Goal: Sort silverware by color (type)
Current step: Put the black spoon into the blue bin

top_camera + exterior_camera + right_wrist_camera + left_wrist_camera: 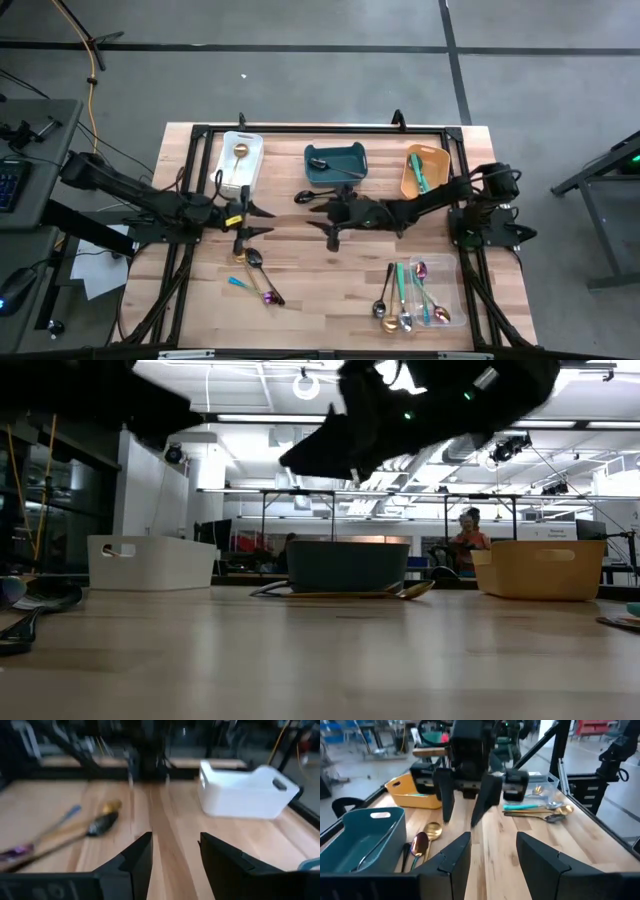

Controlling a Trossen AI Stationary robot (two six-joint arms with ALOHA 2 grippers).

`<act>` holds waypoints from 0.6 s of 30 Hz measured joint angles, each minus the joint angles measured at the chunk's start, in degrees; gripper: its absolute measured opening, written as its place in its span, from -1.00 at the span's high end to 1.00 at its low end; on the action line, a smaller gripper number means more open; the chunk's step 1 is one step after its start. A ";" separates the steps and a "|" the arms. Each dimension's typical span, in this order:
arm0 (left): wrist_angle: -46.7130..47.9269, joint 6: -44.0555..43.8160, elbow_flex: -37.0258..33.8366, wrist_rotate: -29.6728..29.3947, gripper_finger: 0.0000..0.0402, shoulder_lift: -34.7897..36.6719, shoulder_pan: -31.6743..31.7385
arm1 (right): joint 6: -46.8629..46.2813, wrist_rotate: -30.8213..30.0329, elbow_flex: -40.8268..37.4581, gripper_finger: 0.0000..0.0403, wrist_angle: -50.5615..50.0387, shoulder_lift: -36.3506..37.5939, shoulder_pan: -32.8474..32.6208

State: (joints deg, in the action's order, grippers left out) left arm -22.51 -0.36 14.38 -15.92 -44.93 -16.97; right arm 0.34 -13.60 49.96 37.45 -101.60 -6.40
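My left gripper (262, 222) (490, 855) hangs open above the table's middle left, facing my right gripper (322, 222) (175, 855), also open, at the table's middle. Neither has anything between its fingers. A small heap of silverware (255, 275), black, gold, teal-handled and purple, lies near the left gripper toward the front edge. A gold spoon (432, 830) and a purple spoon (419, 844) lie in front of the teal bin (335, 163). More silverware (400, 300) lies in and beside the clear bin (445, 295) at the front right.
A white bin (240, 160) with a gold spoon, the teal bin with a black spoon and an orange bin (425, 170) with a teal utensil stand along the far edge. Bare wood lies between the two grippers and along the front middle. A person sits in the room behind.
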 joint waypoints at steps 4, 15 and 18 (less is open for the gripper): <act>-8.61 -0.85 -5.54 -3.57 0.24 1.55 0.08 | -1.61 1.50 -6.76 0.21 15.96 0.00 0.38; -6.28 2.06 -5.50 -2.02 0.24 2.20 0.09 | 1.66 9.17 -6.53 0.21 15.34 0.70 0.32; -4.59 2.05 -5.50 -1.10 0.24 2.19 0.06 | 1.65 9.35 -6.45 0.21 14.06 0.72 0.30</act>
State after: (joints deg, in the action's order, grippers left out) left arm -27.10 1.68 8.88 -17.02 -42.74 -16.91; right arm 1.99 -4.25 43.51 51.51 -100.88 -6.10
